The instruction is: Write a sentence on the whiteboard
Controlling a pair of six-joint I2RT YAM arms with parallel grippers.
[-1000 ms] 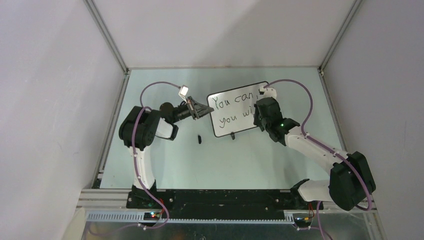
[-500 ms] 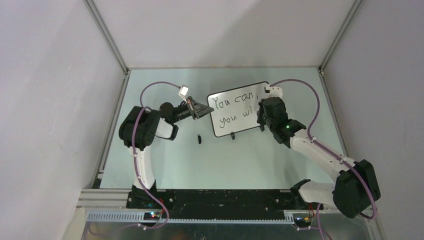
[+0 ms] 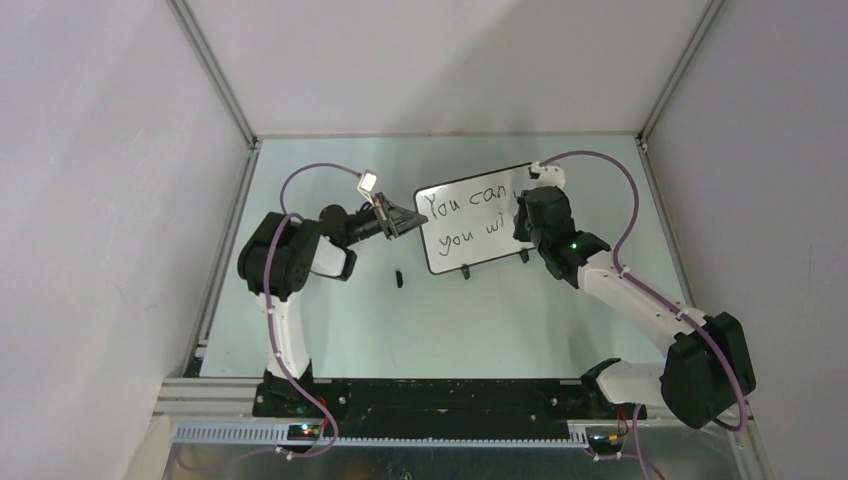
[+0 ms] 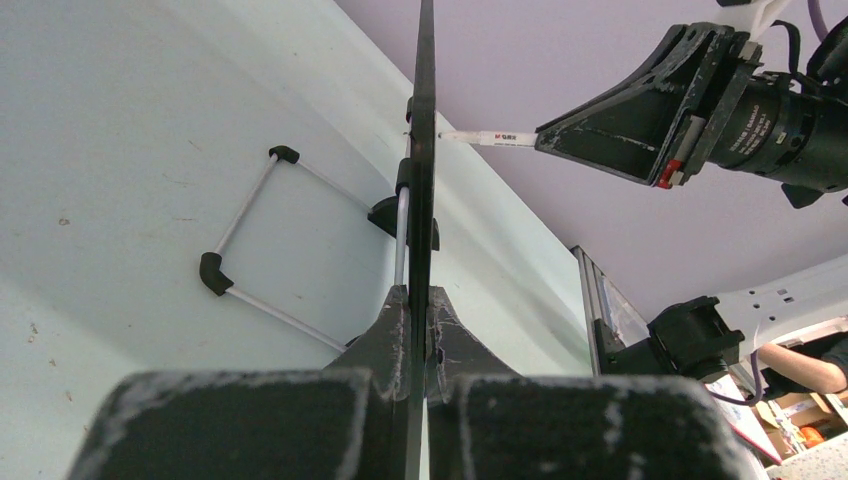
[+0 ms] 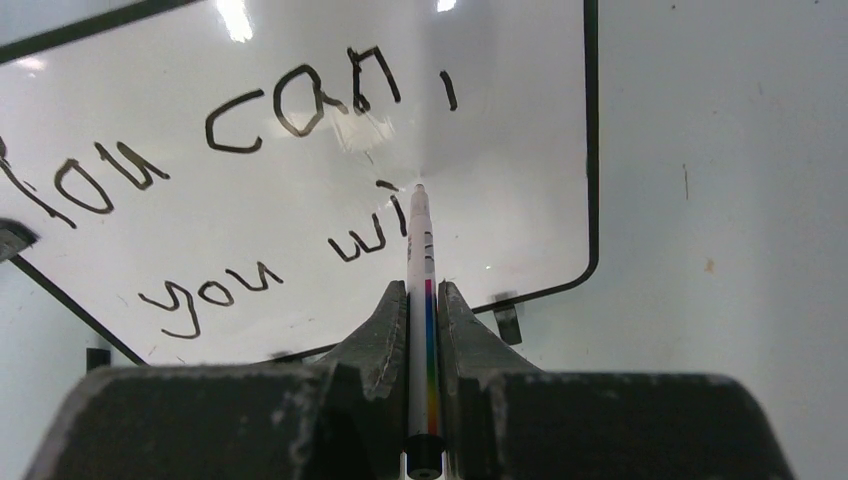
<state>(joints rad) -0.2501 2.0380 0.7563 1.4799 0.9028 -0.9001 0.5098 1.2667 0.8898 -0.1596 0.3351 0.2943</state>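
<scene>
Pale green surface (image 3: pixel 330 330), grey walls on three sides.

1. L pincer (image 4: pixel 420 300): closed on the edge of the whiteboard (image 3: pixel 480 255). You see the board edge-on in the L wrist view, nipped between both fingers. From above, that is the board's left edge.
2. R pincer (image 5: pixel 422 295): closed on a white marker (image 5: pixel 420 250), approx. at mid-barrel. Tip points away from the cam and meets the board face just right of "wi".
3. Whiteboard: stands near surface centre, between both arms, propped on its black feet (image 3: pixel 466 270).
4. Sentence (image 3: pixel 462 205): top line reads "You can,"; lower line reads "you wi".
5. Small black item (image 3: pixel 398 277): lies on the surface near the board's lower-left corner, not touching it.
</scene>
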